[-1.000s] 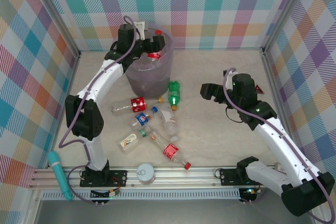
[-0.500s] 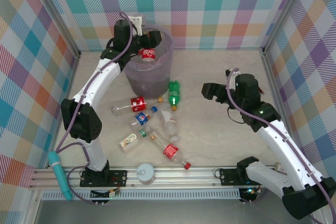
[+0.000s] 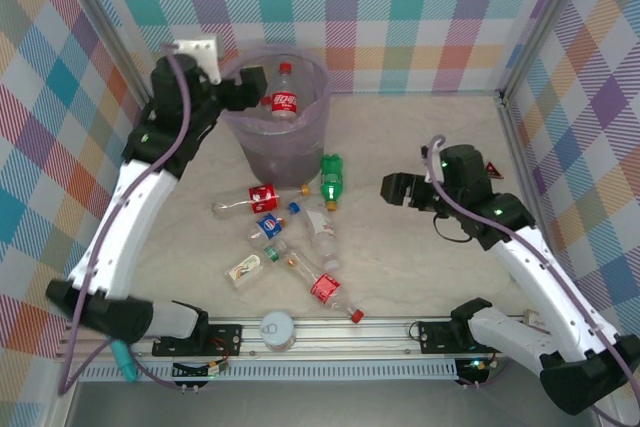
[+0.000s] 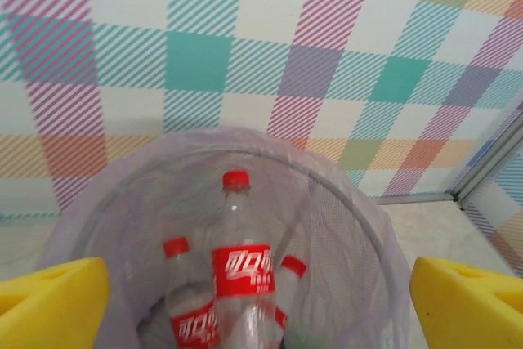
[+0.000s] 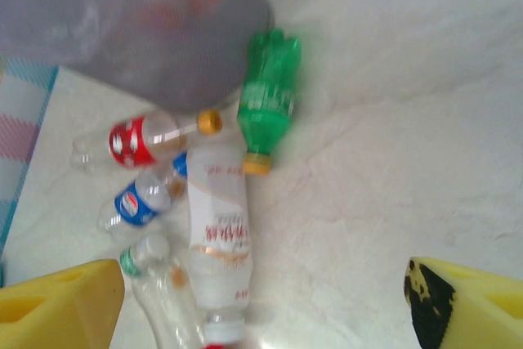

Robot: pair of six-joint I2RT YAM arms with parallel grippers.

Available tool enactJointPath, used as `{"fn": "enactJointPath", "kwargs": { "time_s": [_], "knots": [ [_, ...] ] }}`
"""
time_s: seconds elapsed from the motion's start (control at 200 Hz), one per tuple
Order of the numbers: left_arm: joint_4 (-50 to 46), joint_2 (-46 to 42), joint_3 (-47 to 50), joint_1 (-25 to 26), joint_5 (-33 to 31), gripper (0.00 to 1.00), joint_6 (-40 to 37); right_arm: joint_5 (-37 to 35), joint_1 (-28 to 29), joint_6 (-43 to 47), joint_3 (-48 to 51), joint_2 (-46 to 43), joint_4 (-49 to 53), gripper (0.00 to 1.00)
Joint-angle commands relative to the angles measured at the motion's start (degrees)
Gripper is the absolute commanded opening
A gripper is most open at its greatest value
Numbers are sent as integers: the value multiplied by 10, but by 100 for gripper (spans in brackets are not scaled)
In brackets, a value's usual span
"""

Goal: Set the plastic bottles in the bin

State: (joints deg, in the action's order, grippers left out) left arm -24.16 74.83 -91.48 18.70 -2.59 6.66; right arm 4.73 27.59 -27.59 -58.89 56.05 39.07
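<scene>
The bin [image 3: 278, 137], greyish-purple with a lilac liner, stands at the back left. Three red-capped, red-labelled plastic bottles [image 4: 243, 271] stand inside it; the tallest [image 3: 285, 97] stands near the middle. My left gripper [image 3: 240, 90] hovers at the bin's left rim, open [image 4: 261, 304], with nothing between its yellow pads [image 4: 57, 300]. Several bottles lie on the table: a green one [image 3: 331, 179] [image 5: 270, 100], a red-labelled one [image 3: 262, 197] [image 5: 135, 140], a blue-labelled one [image 3: 269, 225] [image 5: 135, 202], a white-labelled one [image 3: 322, 232] [image 5: 219, 234]. My right gripper [image 3: 395, 187] [image 5: 261, 308] hangs open to their right.
Further bottles lie towards the front: a red-labelled one [image 3: 328, 290] and a small one [image 3: 243, 268]. A white canister with a grey lid [image 3: 277, 328] stands at the front rail. A teal object [image 3: 120, 355] lies at the front left. Checked walls close in three sides.
My left gripper has let a red-labelled bottle go into the bin and drawn back to the left, jaws wide again. My right gripper has shifted slightly towards the front.
</scene>
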Motion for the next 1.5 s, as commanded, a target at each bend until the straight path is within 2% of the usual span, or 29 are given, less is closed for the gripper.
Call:
{"fn": "enactJointPath", "kwargs": {
  "time_s": [0.0, 0.085, 0.175, 0.33, 0.395, 0.52, 0.62, 0.755, 0.89, 1.09, 1.27, 1.495],
  "knots": [
    [-54, -47, 82, 7, -15, 94, 41, -10, 56, -26, 28, 33, 30, 88],
    [-77, -88, 124, 6, 22, 95, 53, -29, 98, -39, 48, 42, 14, 88],
    [-130, -114, 132, 6, 55, 96, 69, -28, 117, -61, 72, 46, -18, 87],
    [-157, -174, 200, -3, 51, 96, 117, -89, 171, -56, 83, 90, -22, 86],
    [-164, -182, 234, -14, 70, 96, 148, -81, 182, -52, 93, 100, -50, 86],
    [-115, -204, 336, -18, 126, 96, 201, -45, 188, -42, 83, 129, -80, 83],
    [-52, -231, 410, -18, 158, 96, 248, -48, 190, -29, 58, 165, -67, 81],
    [-18, -276, 483, -18, 128, 95, 289, -25, 211, -37, 31, 216, -81, 72],
    [-42, -265, 500, -18, 115, 95, 273, -13, 269, -7, 10, 244, -40, 72],
    [-22, -268, 517, -19, 92, 95, 253, -11, 339, 1, 26, 238, 48, 81],
    [-21, -262, 512, -20, 77, 94, 233, -21, 396, -40, 55, 251, 27, 88],
    [-19, -283, 513, -27, 48, 94, 244, -8, 408, -47, 78, 314, -40, 90]
  ]
}}
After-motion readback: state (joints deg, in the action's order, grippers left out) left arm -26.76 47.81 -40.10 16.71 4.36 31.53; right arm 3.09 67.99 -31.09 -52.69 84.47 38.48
